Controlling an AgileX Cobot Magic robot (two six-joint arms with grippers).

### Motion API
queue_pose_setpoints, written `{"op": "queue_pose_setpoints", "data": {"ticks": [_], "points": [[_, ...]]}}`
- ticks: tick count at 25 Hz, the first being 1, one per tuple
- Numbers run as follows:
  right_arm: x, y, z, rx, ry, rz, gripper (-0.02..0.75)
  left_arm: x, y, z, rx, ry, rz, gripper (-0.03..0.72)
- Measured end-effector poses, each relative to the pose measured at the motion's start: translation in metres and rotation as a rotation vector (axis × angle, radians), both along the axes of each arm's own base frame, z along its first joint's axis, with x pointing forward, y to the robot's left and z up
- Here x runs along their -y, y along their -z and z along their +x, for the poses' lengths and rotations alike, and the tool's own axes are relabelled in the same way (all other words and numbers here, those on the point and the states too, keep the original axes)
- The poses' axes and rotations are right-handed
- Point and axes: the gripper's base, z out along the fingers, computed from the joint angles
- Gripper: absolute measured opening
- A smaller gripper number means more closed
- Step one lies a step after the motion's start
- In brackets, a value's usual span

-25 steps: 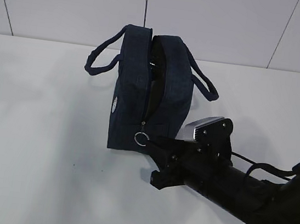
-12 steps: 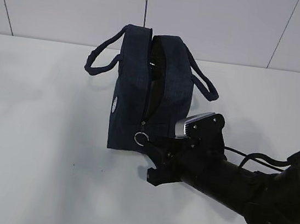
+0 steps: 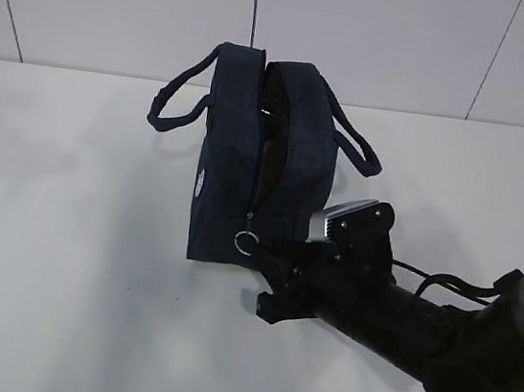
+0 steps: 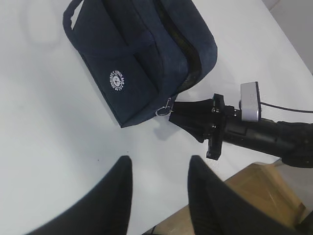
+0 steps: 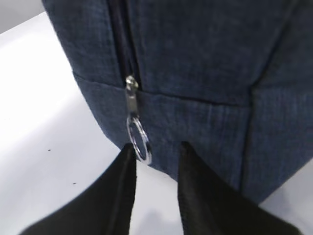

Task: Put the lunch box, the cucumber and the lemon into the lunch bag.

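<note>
The surface (image 3: 64,228) carries only the lunch bag (image 3: 235,183), zipper open. Lunch box, cucumber and lemon are unseen; whether packed, I cannot tell. Beside its ring pull (image 5: 138,138), the right pincer (image 5: 155,152) stands spread, empty; the left pincer (image 4: 159,171) likewise.

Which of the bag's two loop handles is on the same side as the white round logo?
The handle on the left of the exterior view. It sticks out from the lunch bag's panel carrying the logo; the other handle loops off the opposite panel, toward the right arm.
</note>
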Motion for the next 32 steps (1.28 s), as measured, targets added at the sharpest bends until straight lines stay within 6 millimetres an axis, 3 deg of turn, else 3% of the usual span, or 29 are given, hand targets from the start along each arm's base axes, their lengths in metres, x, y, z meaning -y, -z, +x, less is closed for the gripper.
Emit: {"op": "queue_pose_setpoints", "data": {"ticks": [12, 19, 32], "points": [[-0.001, 0.011, -0.001, 0.014, -0.017, 0.027, 0.244, 0.000, 0.000, 0.000, 0.003, -0.003, -0.003, 0.276], [-0.003, 0.011, -0.003, 0.017, -0.043, 0.025, 0.385, 0.000, 0.000, 0.000, 0.002, -0.003, -0.005, 0.276], [-0.011, 0.014, 0.006, 0.046, -0.081, 0.036, 0.407, 0.001, -0.001, 0.000, 0.002, -0.002, -0.013, 0.276]]}}
